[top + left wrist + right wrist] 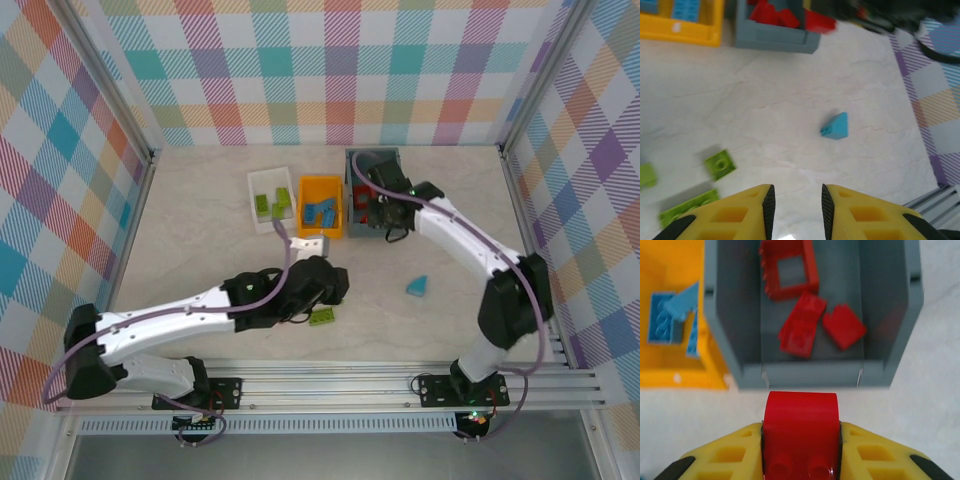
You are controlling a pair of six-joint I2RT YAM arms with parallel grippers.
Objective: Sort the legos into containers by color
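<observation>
Right wrist: gripping red brick (800, 430) in right jaws beside dark grey bin (810, 376); holding left jaws parted, empty, over tabletop (790, 100)

- The table (200, 240) has a pale, marble-patterned top.
- Three open bins stand in a row toward its far side: a white bin (256, 200) on the left, an orange bin (303, 208) in the middle and a dark grey bin (352, 200) on the right.
- A cyan wedge brick (419, 287) lies alone on bare surface, well apart from the bins.
- A small square lime brick (720, 164) and a long lime brick (687, 206) lie near each other toward the near edge.
- A third lime piece (646, 175) sits beside them, cut off by the left wrist view's edge.
</observation>
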